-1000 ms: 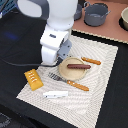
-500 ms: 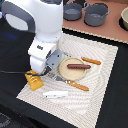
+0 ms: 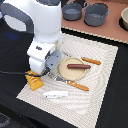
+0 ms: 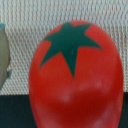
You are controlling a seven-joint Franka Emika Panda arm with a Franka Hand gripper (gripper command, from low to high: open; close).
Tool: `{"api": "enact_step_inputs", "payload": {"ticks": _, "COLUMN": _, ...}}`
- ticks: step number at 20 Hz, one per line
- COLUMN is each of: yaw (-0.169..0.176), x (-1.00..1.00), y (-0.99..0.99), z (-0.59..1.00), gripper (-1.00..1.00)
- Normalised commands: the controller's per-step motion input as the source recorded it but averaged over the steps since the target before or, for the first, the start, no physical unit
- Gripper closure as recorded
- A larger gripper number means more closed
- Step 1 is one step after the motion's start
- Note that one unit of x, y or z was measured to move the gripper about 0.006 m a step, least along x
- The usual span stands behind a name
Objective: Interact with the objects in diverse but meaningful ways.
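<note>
A red tomato point(image 4: 75, 80) with a green star top fills the wrist view, very close under the camera; no fingers show there. In the exterior view the tomato is hidden behind the arm. My gripper point(image 3: 46, 65) hangs low over the mat's near-left part, between the yellow-orange bread block point(image 3: 34, 81) and the tan plate point(image 3: 70, 74), and its jaws are covered by the hand. The sausage stick point(image 3: 79, 66) lies on the plate. One orange-handled utensil point(image 3: 91, 61) lies behind the plate, another point(image 3: 77, 86) in front. The white flat piece point(image 3: 55, 93) lies near the mat's front.
Everything sits on a woven beige placemat point(image 3: 102, 90) on a black table. Two grey pots point(image 3: 72, 11) point(image 3: 96, 14) stand at the back on a brown surface, with a bowl point(image 3: 124, 19) at the exterior view's right edge.
Over the last second the arm has swung toward the exterior view's left and dropped lower, from above the plate to beside the bread block. The other items have not moved.
</note>
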Motion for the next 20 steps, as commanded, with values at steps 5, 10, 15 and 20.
{"api": "enact_step_inputs", "payload": {"ticks": 5, "yaw": 0.000, "x": 0.48, "y": 0.11, "z": 0.98, "gripper": -1.00}}
{"api": "enact_step_inputs", "payload": {"ticks": 10, "yaw": -0.001, "x": 0.79, "y": 0.06, "z": 0.51, "gripper": -1.00}}
{"api": "enact_step_inputs", "payload": {"ticks": 15, "yaw": -0.006, "x": 0.75, "y": 0.00, "z": 0.07, "gripper": -1.00}}
{"api": "enact_step_inputs", "payload": {"ticks": 20, "yaw": -0.004, "x": 0.65, "y": -0.05, "z": -0.01, "gripper": -1.00}}
